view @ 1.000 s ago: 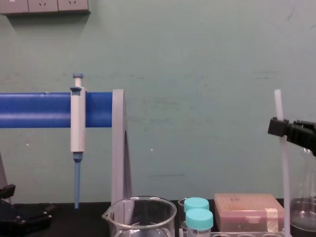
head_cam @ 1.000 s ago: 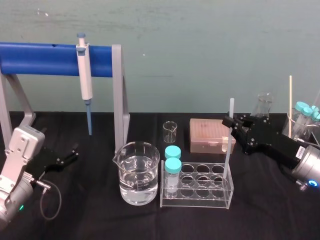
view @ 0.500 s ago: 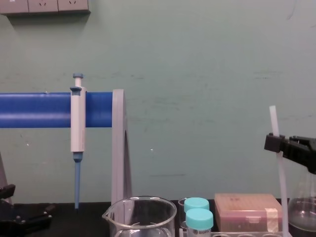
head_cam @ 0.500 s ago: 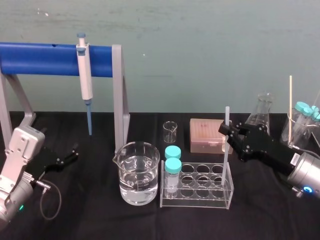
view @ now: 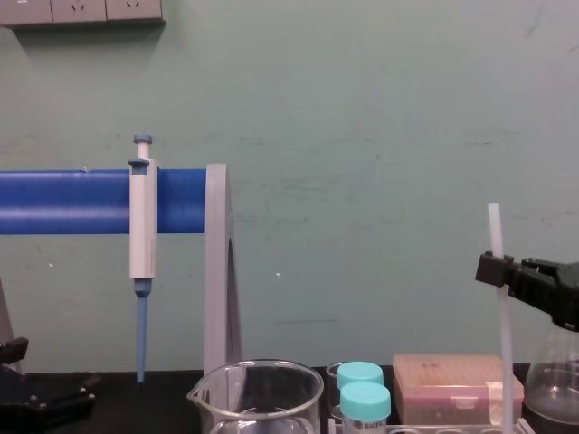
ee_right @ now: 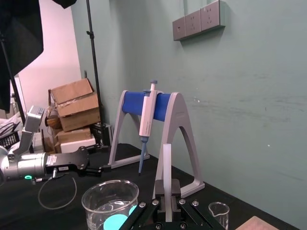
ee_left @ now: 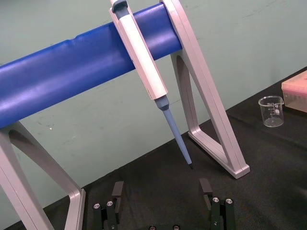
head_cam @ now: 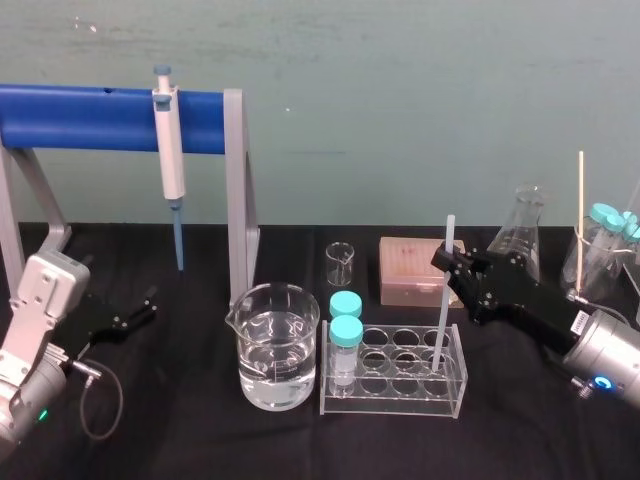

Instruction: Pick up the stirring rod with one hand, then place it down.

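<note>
— What's different from a second ago?

— The right gripper [head_cam: 446, 263] has slid left and down in the head view, carrying the stirring rod [head_cam: 442, 300] with it.

— And the rod's tip?

— Lower. It stood by the right edge of the test tube rack [head_cam: 400, 402]; now its lower end shows inside the rack's right-hand holes, though I can't tell which one.

— From the chest view?

— The same: rod [view: 495, 231] and gripper [view: 493, 268] sit further left and lower at the right of the frame.

— Anything uncovered?

— More of the flask [head_cam: 521, 232].
</note>
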